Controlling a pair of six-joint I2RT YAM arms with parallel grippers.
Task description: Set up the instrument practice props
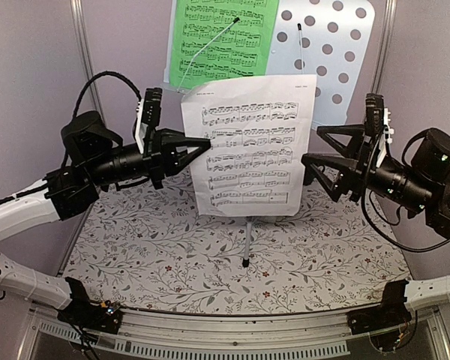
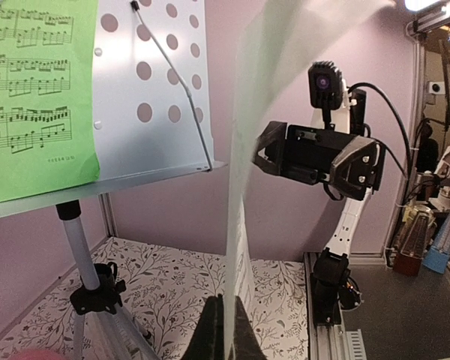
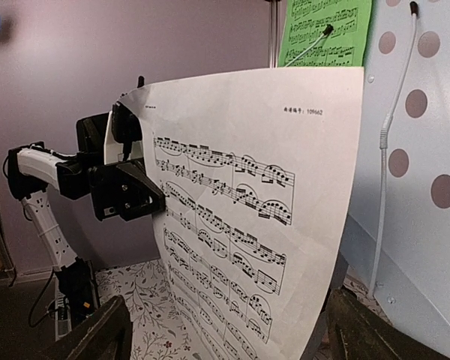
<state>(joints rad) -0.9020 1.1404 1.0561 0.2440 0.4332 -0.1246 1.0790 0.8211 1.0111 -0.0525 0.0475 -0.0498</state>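
Note:
The pale perforated music stand (image 1: 334, 52) stands at the back, and a green music sheet (image 1: 221, 37) rests on its left half under a thin wire arm. A white music sheet (image 1: 251, 146) hangs upright in front of the stand. My left gripper (image 1: 206, 142) is shut on its left edge. The left wrist view shows the sheet (image 2: 244, 225) edge-on, pinched between the dark fingers (image 2: 210, 334). My right gripper (image 1: 313, 146) is open just off the sheet's right edge. In the right wrist view the page (image 3: 240, 202) fills the space between its wide-apart fingers (image 3: 97, 334), touching neither.
The stand's pole (image 1: 247, 240) comes down onto the floral mat (image 1: 150, 247) behind the white sheet, and its tripod clamp (image 2: 97, 289) sits low near the middle. A second wire arm (image 1: 301, 49) lies on the bare right half of the stand. Purple walls close in the back and sides.

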